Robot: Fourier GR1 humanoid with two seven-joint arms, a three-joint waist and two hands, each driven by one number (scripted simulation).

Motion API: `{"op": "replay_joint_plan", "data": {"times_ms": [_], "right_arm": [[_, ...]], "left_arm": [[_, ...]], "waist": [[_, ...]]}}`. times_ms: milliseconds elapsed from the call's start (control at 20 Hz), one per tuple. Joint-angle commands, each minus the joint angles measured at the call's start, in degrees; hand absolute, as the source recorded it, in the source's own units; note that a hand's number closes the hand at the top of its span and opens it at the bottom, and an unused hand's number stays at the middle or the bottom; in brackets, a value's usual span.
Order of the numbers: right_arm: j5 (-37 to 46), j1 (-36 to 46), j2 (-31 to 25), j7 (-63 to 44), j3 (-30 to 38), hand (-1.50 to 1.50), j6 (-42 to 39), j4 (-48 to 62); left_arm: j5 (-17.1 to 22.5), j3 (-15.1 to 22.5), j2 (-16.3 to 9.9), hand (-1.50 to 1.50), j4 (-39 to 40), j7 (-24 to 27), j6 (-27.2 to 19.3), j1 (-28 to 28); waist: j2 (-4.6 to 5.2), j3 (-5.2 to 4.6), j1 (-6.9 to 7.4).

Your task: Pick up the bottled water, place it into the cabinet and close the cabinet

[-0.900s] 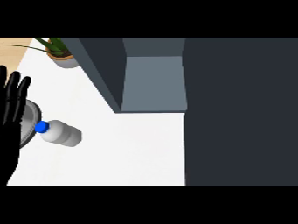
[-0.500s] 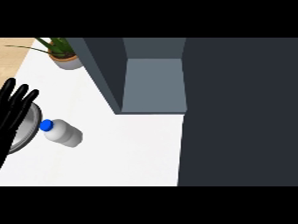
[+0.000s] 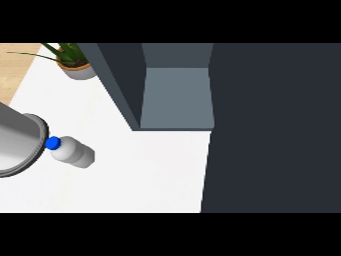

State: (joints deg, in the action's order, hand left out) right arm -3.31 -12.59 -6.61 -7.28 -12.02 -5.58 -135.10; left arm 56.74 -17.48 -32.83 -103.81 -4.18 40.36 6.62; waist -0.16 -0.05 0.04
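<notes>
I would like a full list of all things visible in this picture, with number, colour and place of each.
bottled water: one, white with a blue cap, standing on the counter at the left
cabinet: one, dark grey, open, at the upper middle
cabinet door: one, dark grey, filling the right side
potted plant: one, green in a grey pot, top left
counter: one, white
metal container: one, grey, at the left edge; a black fingertip shows in front of it

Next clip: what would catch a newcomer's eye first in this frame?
The small clear bottle with a bright blue cap stands upright on the white counter, at lower left. Its cap appears next to a grey metal container at the left edge; a black fingertip shows in front of it. At upper centre stands the dark grey cabinet with an open compartment, and a potted green plant sits at upper left.
</notes>
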Motion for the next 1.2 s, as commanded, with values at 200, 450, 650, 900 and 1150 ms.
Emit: {"op": "replay_joint_plan", "data": {"times_ms": [200, 450, 650, 900, 1150], "right_arm": [[2.04, 0.25, 1.8, -1.18, -3.14, -1.5, 0.06, 0.61], [6.42, -0.27, 3.33, -10.08, -8.62, -1.5, 4.07, -8.13], [8.8, 1.99, 2.79, -14.95, -10.99, -1.5, 5.18, -11.23], [7.85, 4.08, 3.35, -12.3, -10.2, -1.5, 5.88, -7.93], [7.98, 5.23, 2.52, -19.35, -10.5, -1.5, 7.63, -14.19]], "left_arm": [[9.4, -4.33, -4.73, -1.5, 2.51, -6.72, 4.05, 1.83], [9.49, -7.53, -7.36, -1.5, 11.65, -8.49, 10.73, 0.45], [-3.88, -5.95, -0.53, -1.5, 13.13, -5.91, 12.35, -3.72], [-12.98, -3.03, 6.32, -1.5, 11.06, -5.39, 9.89, -6.1], [-13.84, -5.05, 4.19, -1.5, 18.02, -5.75, 11.29, -8.14]], "waist": [[0.1, 0.07, 0.14], [0.1, 0.03, -0.02], [0.14, -0.01, -0.4], [0.2, 0.01, -0.38], [0.15, 0.0, -0.38]]}}
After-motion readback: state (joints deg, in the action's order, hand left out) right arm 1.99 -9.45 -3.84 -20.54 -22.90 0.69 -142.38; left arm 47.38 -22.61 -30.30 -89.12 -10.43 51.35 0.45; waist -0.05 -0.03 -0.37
